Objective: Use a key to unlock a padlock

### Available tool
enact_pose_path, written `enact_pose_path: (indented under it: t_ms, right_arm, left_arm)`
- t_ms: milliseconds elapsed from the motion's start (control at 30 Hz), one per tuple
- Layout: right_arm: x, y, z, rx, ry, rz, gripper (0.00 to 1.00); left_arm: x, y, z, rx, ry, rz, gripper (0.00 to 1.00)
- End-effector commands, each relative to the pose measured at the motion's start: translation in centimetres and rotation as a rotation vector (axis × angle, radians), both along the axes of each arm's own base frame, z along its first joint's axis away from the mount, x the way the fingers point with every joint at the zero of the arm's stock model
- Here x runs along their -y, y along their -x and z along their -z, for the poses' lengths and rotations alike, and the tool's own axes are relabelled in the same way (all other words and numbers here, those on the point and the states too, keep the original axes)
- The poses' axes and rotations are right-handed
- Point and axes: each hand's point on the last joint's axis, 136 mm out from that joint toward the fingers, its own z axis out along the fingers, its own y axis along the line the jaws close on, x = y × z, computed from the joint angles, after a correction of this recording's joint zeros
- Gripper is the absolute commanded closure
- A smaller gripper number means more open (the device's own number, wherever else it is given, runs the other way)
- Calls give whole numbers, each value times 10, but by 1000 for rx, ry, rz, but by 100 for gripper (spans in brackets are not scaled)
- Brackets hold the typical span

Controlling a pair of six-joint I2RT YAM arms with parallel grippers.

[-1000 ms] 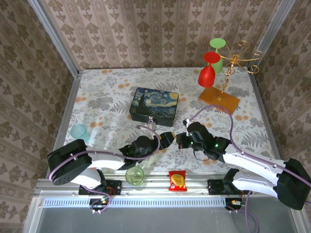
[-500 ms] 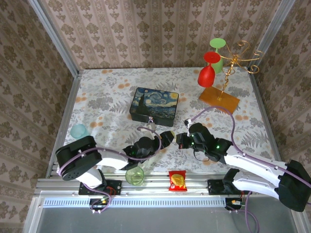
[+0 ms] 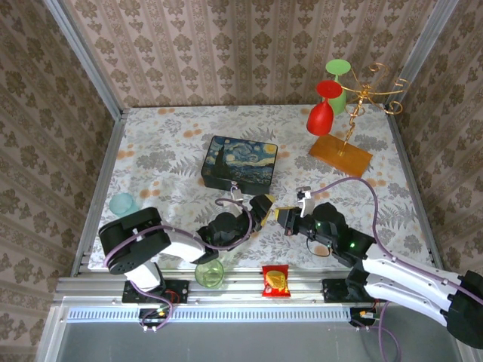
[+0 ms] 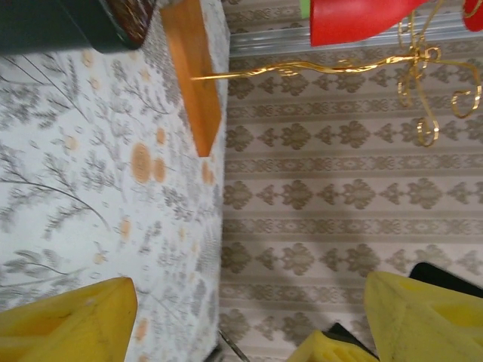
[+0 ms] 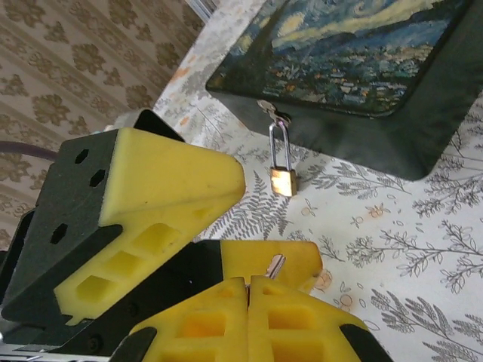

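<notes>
Right jaws pinched shut on small silver key [image 5: 275, 265], tip aimed twelve o'clock at tiny brass padlock [image 5: 283, 182]; left jaws wide, empty.

The top view is evenly and brightly lit from above, and only soft, faint shadows are cast on the tablecloth [image 3: 166, 151] under the arms. The left wrist view is soft throughout. Its wallpaper and gold stand [image 4: 332, 66] are slightly smeared, and the yellow fingers [image 4: 68, 320] at its lower edge are blurred. In the right wrist view the padlock [image 5: 284, 181] is rendered sharply, a small glint is caught on the key [image 5: 275, 265], and the near pads [image 5: 317, 309] are slightly out of focus.
</notes>
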Motion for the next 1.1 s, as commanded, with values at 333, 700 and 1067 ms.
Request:
enact_pose_path:
  t_ms: [333, 700, 1067]
  right_arm:
    - [-5, -2, -6, 83, -22, -23, 100]
    - [-5, -2, 4, 59, 11, -29, 100]
    - [-3, -1, 3, 58, 19, -23, 100]
  left_arm:
    - [8, 5, -6, -36, 81, 17, 45]
    - [5, 2, 3, -18, 38, 8, 75]
    - [11, -1, 12, -8, 7, 20, 100]
